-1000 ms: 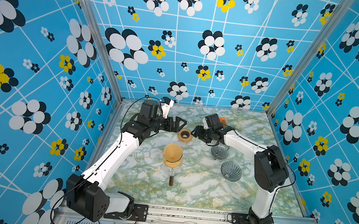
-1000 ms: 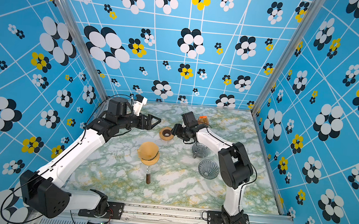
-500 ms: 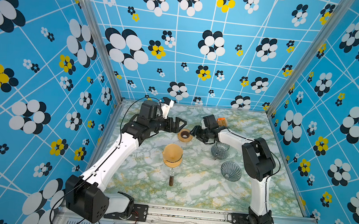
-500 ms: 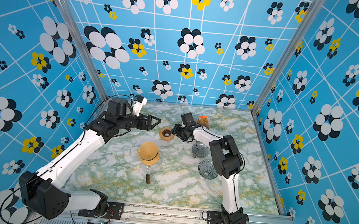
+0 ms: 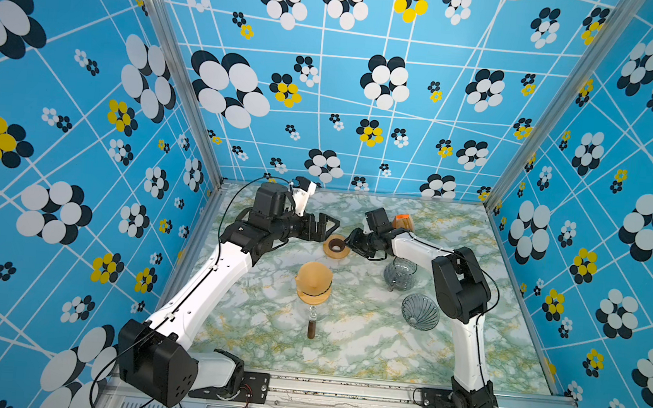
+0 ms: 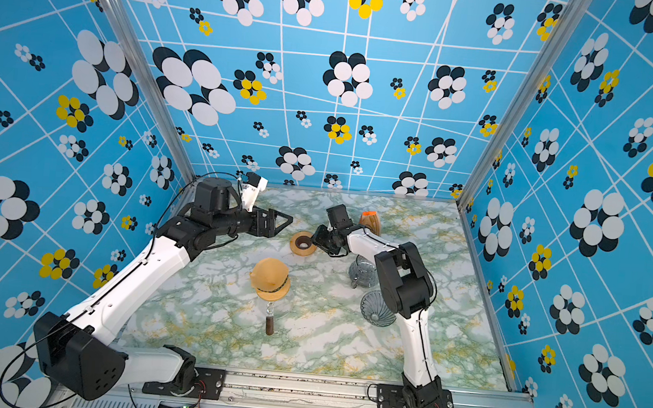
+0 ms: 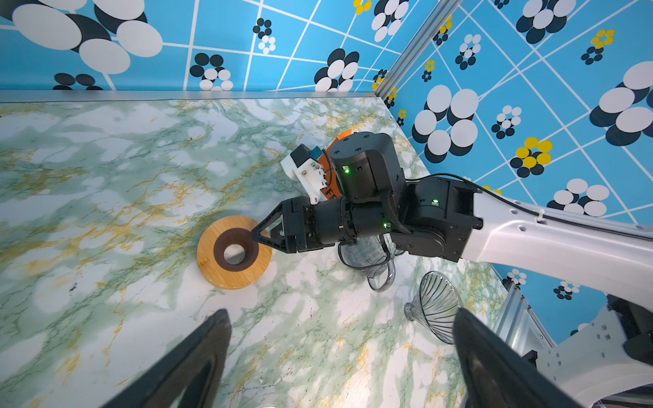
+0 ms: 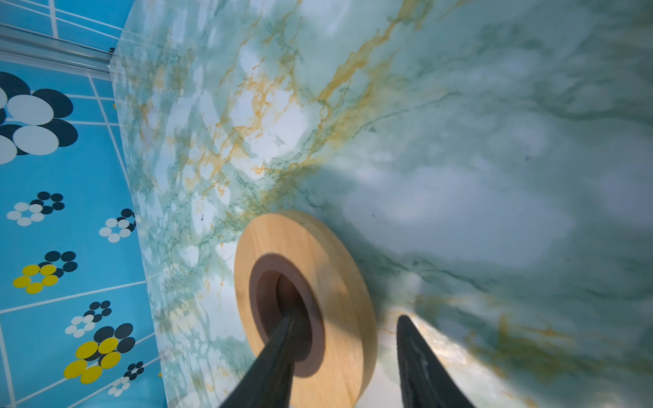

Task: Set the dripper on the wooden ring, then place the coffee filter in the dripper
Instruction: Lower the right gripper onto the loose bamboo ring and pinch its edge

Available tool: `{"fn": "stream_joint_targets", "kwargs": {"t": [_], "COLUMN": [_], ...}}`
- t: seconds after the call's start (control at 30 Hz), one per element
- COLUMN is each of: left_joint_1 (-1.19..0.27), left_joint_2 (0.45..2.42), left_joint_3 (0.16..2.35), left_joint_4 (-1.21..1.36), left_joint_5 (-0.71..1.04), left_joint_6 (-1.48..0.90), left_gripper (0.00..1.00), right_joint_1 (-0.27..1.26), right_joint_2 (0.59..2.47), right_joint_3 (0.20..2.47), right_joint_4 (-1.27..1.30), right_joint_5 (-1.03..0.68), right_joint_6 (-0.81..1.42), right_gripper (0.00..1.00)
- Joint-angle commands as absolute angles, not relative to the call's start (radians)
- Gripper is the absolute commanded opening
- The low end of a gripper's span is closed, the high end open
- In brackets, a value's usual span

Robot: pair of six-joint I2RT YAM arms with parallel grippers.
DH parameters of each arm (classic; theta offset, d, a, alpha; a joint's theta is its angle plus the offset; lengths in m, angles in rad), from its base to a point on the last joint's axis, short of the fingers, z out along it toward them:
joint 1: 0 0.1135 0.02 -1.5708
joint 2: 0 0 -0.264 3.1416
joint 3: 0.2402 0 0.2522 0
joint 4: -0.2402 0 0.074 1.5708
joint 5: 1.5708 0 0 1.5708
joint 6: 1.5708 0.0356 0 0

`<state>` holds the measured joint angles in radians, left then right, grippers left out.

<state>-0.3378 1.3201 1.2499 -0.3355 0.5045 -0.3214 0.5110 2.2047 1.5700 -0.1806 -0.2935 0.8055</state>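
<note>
In both top views the right arm had folded its elbow in closer since a second before. Its tool stayed at the wooden ring on the counter and drew its jaws nearer together. The left tool had not shifted: it hung just beside the ring on the left arm's side, jaws spread wide and holding nothing. The tan paper filter sat unmoved, well apart from the ring on its camera-ward side, atop a brown-handled glass vessel, with neither tool near it. The ribbed glass dripper lay tipped over, farther from the ring than the handled glass cup

From the left wrist, the right tool's tip reached onto the ring's dark inner collar, and the ring lay flat. The left tool's own fingers stood far apart with nothing held between them

From the right wrist, one finger stood inside the ring's hole and its partner outside the rim, with a sliver of counter showing between that partner and the wood. The jaws were about half closed and straddled the rim without pinching it yet

The narrowing suggested the ring was being picked up first, probably as the dripper's seat, so the filter step itself had not begun
</note>
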Motion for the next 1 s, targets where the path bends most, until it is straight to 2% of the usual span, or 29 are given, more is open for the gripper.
{"fn": "stream_joint_targets", "kwargs": {"t": [0.0, 0.43, 0.97], "left_joint_1": [-0.339, -0.339, -0.342], "left_joint_2": [1.297, 1.299, 1.306], "left_joint_3": [1.248, 1.247, 1.248], "left_joint_4": [-0.323, -0.323, -0.325], "left_joint_5": [0.516, 0.517, 0.520], "left_joint_6": [-0.318, -0.319, -0.319], "left_gripper": [0.99, 0.99, 0.99], "right_joint_1": [0.511, 0.511, 0.511], "right_joint_2": [2.224, 2.268, 2.240], "right_joint_3": [1.594, 1.638, 1.610], "right_joint_4": [-0.214, -0.214, -0.136], "right_joint_5": [-0.294, -0.317, -0.324], "right_joint_6": [0.817, 0.824, 0.822], "right_gripper": [0.47, 0.42, 0.28]}}
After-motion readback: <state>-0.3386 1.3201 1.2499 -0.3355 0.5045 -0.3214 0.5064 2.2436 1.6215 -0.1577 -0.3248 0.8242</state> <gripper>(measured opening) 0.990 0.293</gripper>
